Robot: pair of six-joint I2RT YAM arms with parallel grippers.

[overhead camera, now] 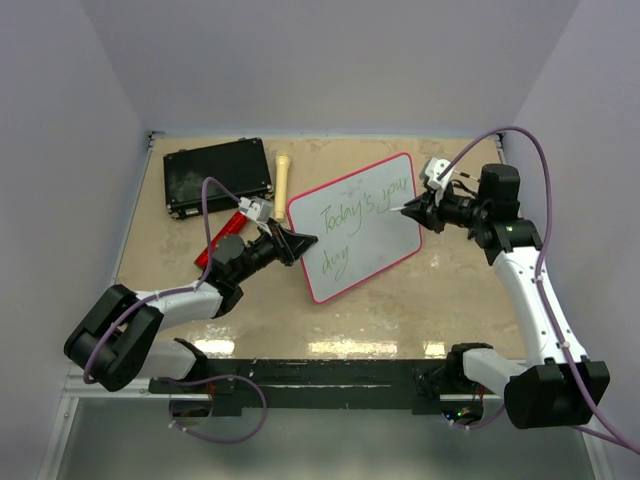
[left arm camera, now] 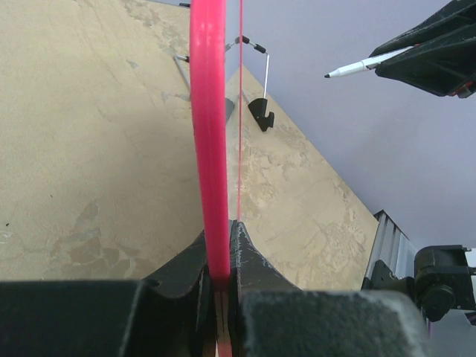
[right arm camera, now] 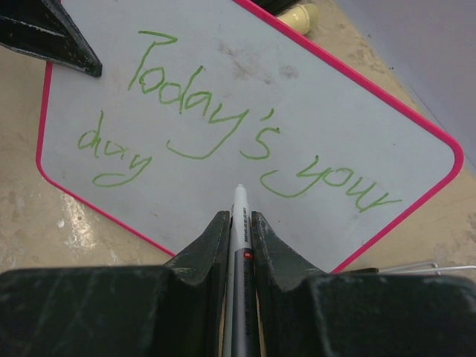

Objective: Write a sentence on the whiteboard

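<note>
A: State of the left gripper [overhead camera: 300, 240]?
B: Clenched on the pink rim of the whiteboard [overhead camera: 365, 225], at the short edge where the lines begin. Its wrist view looks straight along the rim, with the board edge-on between the jaws.

A: And the right gripper [overhead camera: 415, 208]?
B: Pinched around a marker pen [right arm camera: 239, 212]. The nib pokes out past the fingers toward the board face.

A: Where does the board sit?
B: Mid-table, between the two arms, writing side up toward the overhead camera. It does not lie flat on the table [overhead camera: 400, 300]; the left gripper holds it up at a tilt. Its long axis runs from near-left to far-right. A black case [overhead camera: 218, 178] and a pale wooden stick [overhead camera: 283, 175] lie at far left, apart from it.

A: Writing?
B: The sentence [right arm camera: 216, 141] is in green cursive, "Today's your" above and "day" below. It reads as complete to me; at most a full stop is missing.

A: Nib on the surface?
B: No. From the left wrist it hangs clear of the board's plane. From the right wrist it points at the blank patch under "Today's", right of "day".

A: Next move?
B: My guess is that the board lies straight ahead along the pen's own axis, so any last stroke means pushing forward onto that patch. The right arm writes — the left only braces.
</note>
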